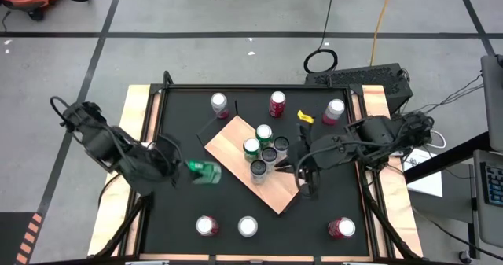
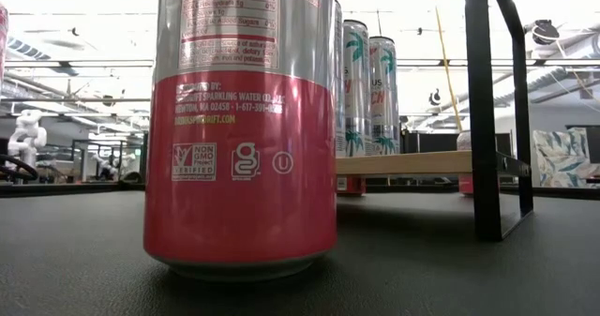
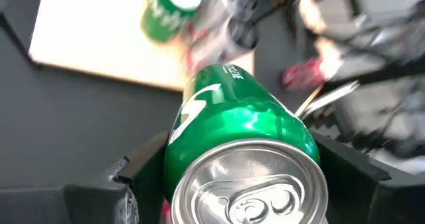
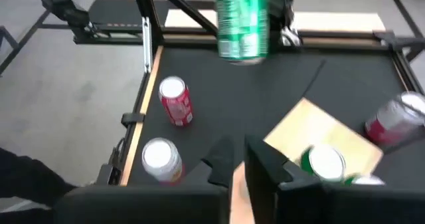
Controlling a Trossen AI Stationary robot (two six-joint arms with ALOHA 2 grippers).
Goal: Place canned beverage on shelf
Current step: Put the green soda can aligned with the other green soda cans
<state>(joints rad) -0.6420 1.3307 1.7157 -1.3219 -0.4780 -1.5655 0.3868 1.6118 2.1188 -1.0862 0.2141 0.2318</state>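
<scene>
The shelf (image 1: 236,143) is light-tan wood grain with thin dark edges, on a black table (image 1: 181,218) with pale wooden side rails (image 1: 134,123). The left gripper (image 1: 185,167) is dark and holds a bright green can (image 1: 206,172) with white lettering and a silver top. In the low view, a near can (image 2: 242,128) is silver above and pink-red below.

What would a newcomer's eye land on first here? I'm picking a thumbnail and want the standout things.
First, the green can held in the left gripper, off the tan shelf's left edge above the black table. Next, the cluster of cans standing on the shelf, with the right gripper beside it, fingers nearly together and empty.
</scene>
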